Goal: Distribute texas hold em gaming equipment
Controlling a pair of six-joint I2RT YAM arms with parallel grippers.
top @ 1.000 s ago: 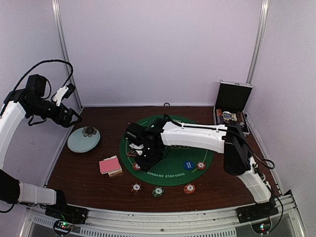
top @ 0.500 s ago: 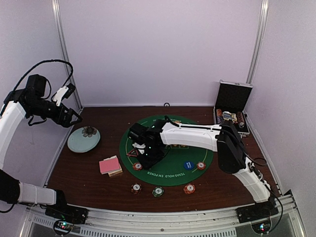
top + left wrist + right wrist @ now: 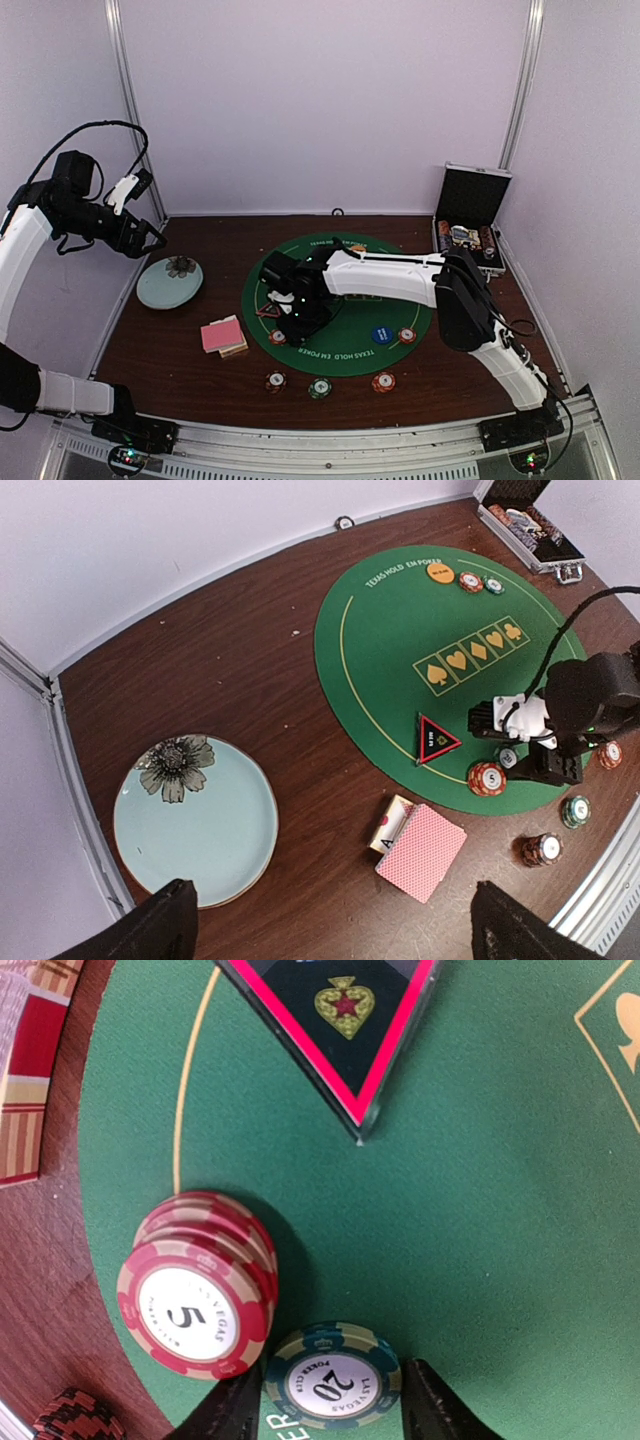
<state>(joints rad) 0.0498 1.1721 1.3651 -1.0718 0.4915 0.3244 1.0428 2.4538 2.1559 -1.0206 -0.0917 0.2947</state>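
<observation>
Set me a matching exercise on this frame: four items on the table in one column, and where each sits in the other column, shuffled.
Items
1. green 20 chip
2. red 5 chip stack
3. playing cards
4. pale blue dish

Places
a. on bare wood of the table, just off the mat's near-left rim
b. flat on the green mat, between the jaws of the right gripper
c. by the table's left edge, well clear of the mat
d. on the mat at its rim, beside the green chip

Pairs: 1-b, 2-d, 3-a, 4-c
</observation>
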